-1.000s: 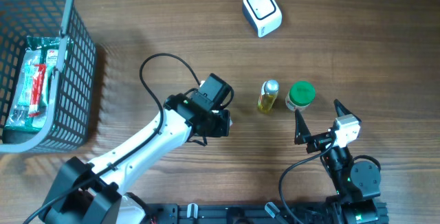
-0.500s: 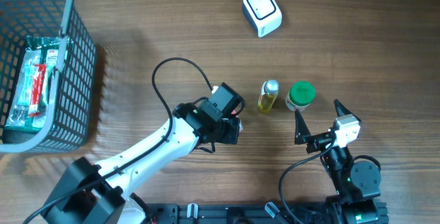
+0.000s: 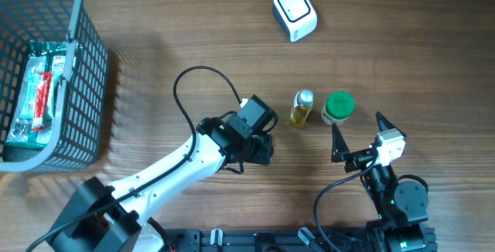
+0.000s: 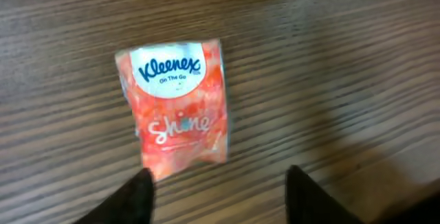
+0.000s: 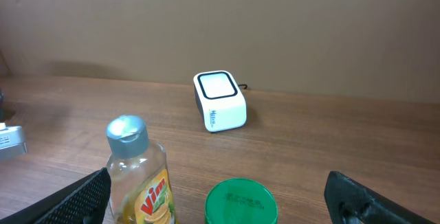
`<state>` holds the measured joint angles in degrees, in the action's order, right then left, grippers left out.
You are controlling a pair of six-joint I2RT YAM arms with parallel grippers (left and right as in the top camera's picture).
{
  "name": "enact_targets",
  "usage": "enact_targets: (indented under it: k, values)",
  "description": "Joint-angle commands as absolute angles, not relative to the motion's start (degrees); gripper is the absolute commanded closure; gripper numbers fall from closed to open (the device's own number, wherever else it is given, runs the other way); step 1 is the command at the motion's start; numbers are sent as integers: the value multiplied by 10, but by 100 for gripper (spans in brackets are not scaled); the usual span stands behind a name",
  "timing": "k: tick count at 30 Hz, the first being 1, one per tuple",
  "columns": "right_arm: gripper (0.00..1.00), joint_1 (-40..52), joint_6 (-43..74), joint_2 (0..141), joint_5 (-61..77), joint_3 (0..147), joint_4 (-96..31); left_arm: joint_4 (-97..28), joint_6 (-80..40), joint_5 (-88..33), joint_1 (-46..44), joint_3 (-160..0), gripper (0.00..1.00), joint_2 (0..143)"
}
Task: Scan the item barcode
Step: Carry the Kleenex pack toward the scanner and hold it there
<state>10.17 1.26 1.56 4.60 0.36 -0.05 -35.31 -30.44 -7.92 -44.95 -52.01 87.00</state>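
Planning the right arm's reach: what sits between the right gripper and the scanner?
The green-lidded jar stands between the right gripper and the scanner; the yellow bottle is just left of that line. Clearest in the right wrist view.

Tissue pack between basket (image 3: 89,90) and bottle (image 3: 301,109); jar (image 3: 338,107) beside bottle.

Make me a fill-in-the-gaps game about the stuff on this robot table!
The brand name in the white oval on the tissue pack is ____. The jar beside the yellow bottle has a ____ lid. In the overhead view, the grey basket stands at the ____ side of the picture.
Missing words: Kleenex; green; left.
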Motion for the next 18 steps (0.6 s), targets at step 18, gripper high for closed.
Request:
enact_targets:
  k: [18]
  values:
    - [0,99,16,17,39,3,1,-332,-307,-45,-452,-516,20,872]
